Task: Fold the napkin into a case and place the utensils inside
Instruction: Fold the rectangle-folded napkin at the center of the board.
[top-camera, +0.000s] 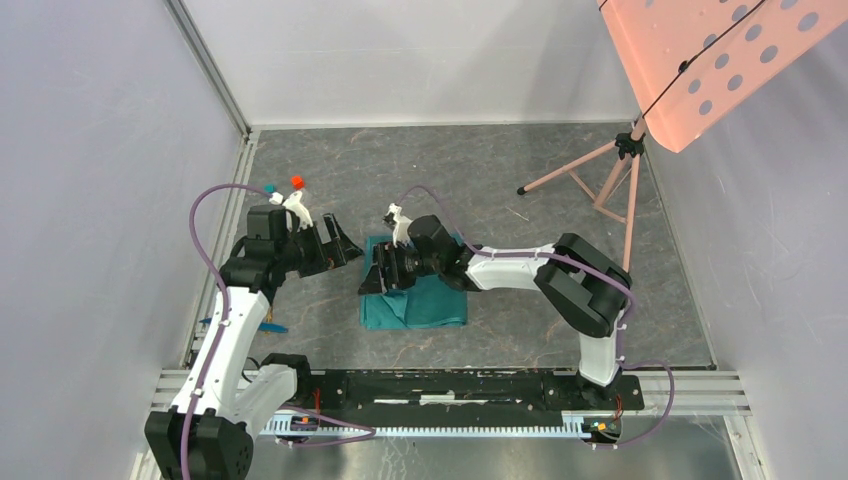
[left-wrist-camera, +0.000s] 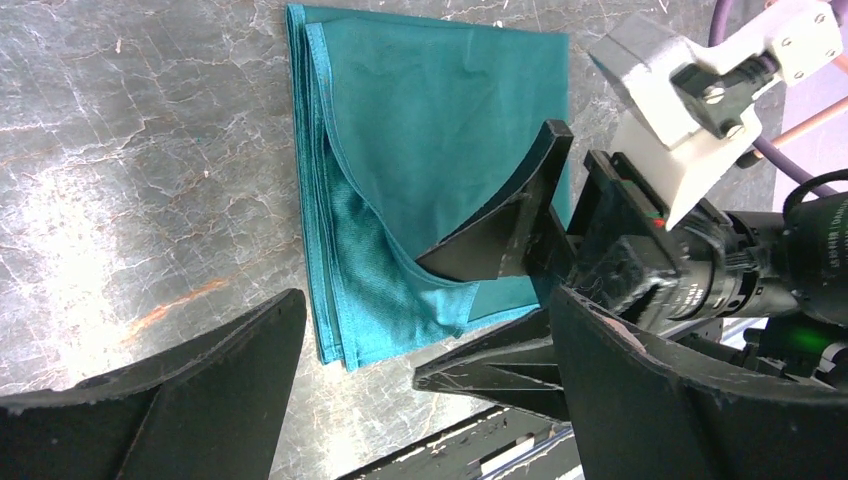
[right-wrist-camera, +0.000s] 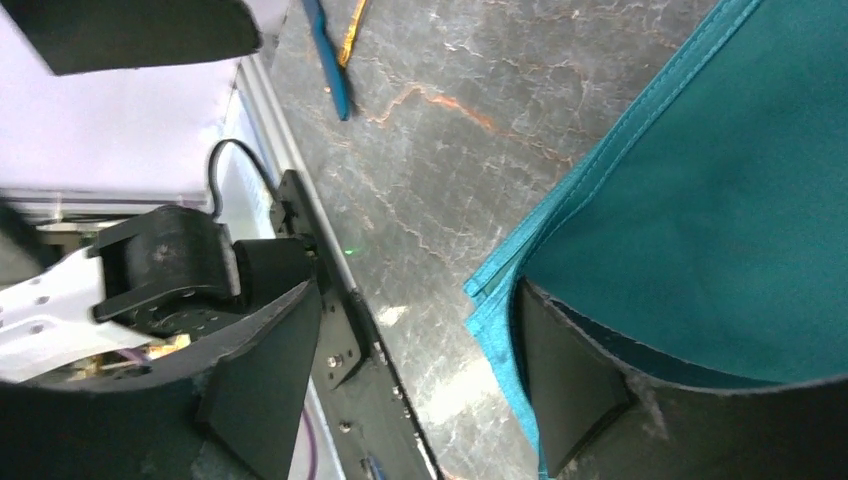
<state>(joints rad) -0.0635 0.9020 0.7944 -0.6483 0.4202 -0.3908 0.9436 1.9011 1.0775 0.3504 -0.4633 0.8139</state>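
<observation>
Now, desk (top-camera: 500, 180): grey, marbled top; it carries the cloth and the cutlery.
Napkin (top-camera: 430, 300): plain teal, lying flat at the middle of the desk, folded into several layers. Its stacked edges face the left arm. It looks too broad to be the case yet, so I judge more folding is due.
Right end effector (right-wrist-camera: 415, 290): spread wide at the napkin's left edge. One finger is tucked under the upper layer at the near corner and the other is over bare desk. It is not closed on anything.
Left end effector (top-camera: 348, 247): spread wide and holding nothing, just left of the napkin and pointing toward it.
Utensils: the blue utensil (right-wrist-camera: 330, 60) and the gold utensil (right-wrist-camera: 352, 30) lie close together, at an angle to each other. They are well left of the napkin, near the desk's left rim.
Key relation: the cloth's open edge is already at the right end effector, so the fold falls to that arm. The cutlery lies on the left arm's side and is nearer to it.
Writing: none can be read.
</observation>
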